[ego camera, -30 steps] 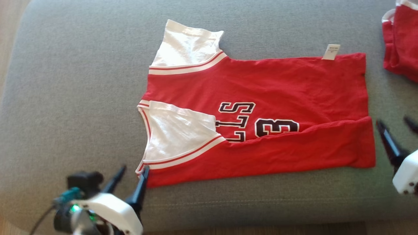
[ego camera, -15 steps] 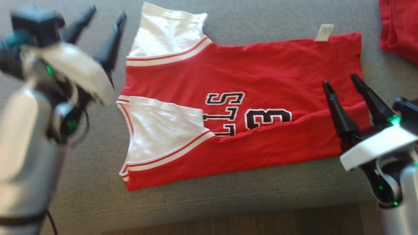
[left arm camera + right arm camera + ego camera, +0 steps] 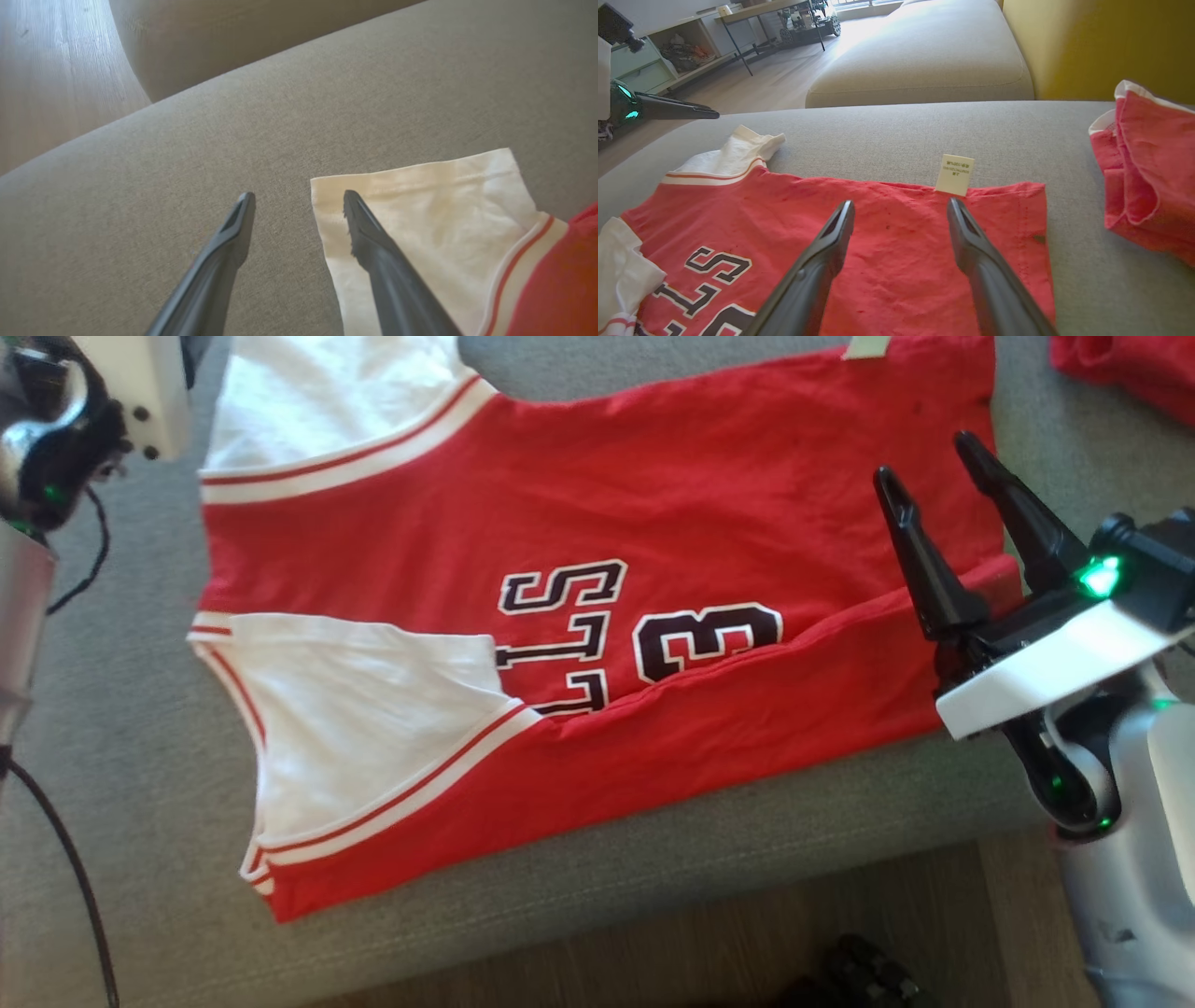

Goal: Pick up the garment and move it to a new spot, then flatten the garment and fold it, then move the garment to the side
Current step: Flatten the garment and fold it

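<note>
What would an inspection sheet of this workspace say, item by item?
Surface: grey sofa cushion.
Job's things: red and white jersey lies flat, near edge folded over its lettering; label at far edge.
Clutter: second red garment, crumpled, to the right.
Grippers: left gripper over the white sleeve corner, jaws open; right gripper above the hem, jaws open.
Cables: black cable hangs by the left arm.
Surroundings: wooden floor, another sofa, yellow wall.
</note>
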Motion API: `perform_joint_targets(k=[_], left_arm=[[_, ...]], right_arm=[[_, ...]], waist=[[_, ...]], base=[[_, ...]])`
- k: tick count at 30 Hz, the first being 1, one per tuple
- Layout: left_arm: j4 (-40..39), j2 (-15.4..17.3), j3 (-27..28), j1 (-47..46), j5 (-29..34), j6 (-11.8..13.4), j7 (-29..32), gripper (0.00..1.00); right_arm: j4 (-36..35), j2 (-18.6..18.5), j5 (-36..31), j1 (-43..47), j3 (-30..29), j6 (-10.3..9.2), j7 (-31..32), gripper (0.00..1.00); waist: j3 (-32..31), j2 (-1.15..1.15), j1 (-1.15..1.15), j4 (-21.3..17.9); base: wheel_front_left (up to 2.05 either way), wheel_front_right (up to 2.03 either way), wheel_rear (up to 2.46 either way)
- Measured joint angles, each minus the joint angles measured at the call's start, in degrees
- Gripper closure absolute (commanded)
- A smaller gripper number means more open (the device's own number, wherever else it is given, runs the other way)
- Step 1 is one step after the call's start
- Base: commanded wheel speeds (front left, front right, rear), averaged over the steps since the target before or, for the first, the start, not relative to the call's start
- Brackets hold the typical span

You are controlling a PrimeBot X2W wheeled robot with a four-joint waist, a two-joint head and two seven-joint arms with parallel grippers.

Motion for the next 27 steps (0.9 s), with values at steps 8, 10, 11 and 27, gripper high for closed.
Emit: perform_joint_targets(k=[8, 10, 11, 27], left_arm=[[4.95, 2.41, -6.28, -3.46, -4.33, -0.01, 2.24, 0.0], [5.71, 2.91, -7.31, -4.38, -4.77, -0.01, 1.54, 0.0], [6.08, 3.16, -7.69, -4.84, -5.26, -0.01, 1.27, 0.0], [9.23, 4.53, -15.16, -10.22, -11.32, -0.01, 1.14, 0.05]], right_arm=[[1.16, -0.21, 0.37, -1.49, 1.09, 0.0, -0.96, 0.0], [1.43, -0.36, 0.47, -1.76, 1.15, 0.0, -1.41, 0.0], [1.53, -0.37, 0.47, -1.86, 1.21, 0.0, -1.47, 0.0], [3.59, -0.43, 0.83, -4.03, 2.71, 0.0, -2.98, 0.0]], waist=[[2.92, 0.0, 0.0, -1.95], [3.29, 0.0, 0.0, -2.15], [3.42, 0.0, 0.0, -2.23], [4.44, 0.0, 0.0, -3.54]], base=[[0.0, 0.0, 0.0], [0.0, 0.0, 0.0], [0.0, 0.0, 0.0], [0.0, 0.0, 0.0]])
